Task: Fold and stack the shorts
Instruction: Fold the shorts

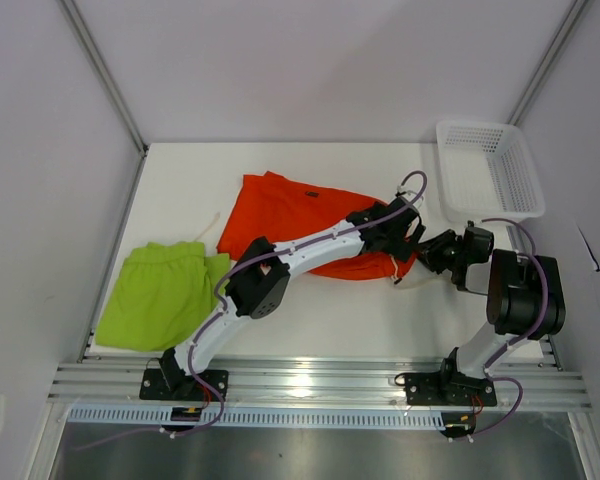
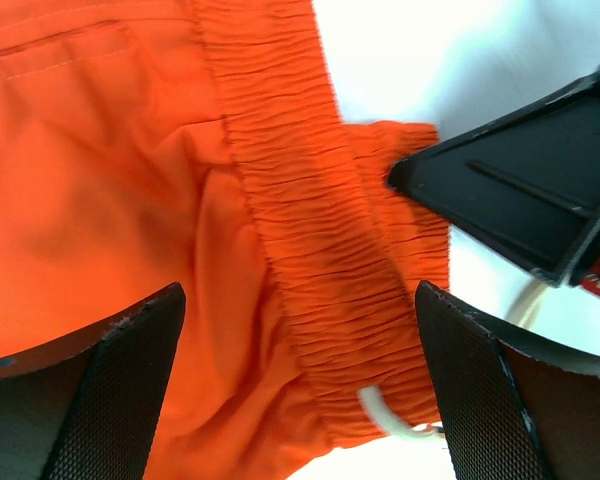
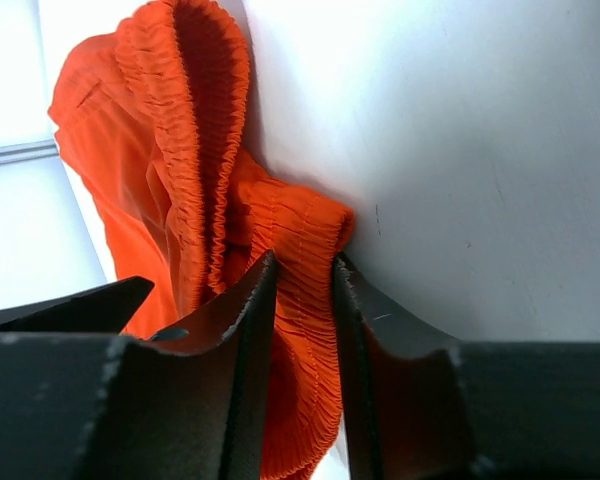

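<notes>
Mid-frame, the right gripper (image 3: 302,264) pinches the elastic waistband (image 3: 298,228) of the orange shorts (image 1: 280,210), likely for folding; the left gripper (image 2: 298,296) hovers wide open, empty.

- The white-linked, black-jointed left arm (image 1: 310,247) is trailing a lilac cable (image 1: 412,180).
- The right arm (image 1: 521,296) is showing bulky black motor housings.
- The black wedge-shaped jaws are wearing mesh-textured pads (image 2: 130,400).
</notes>
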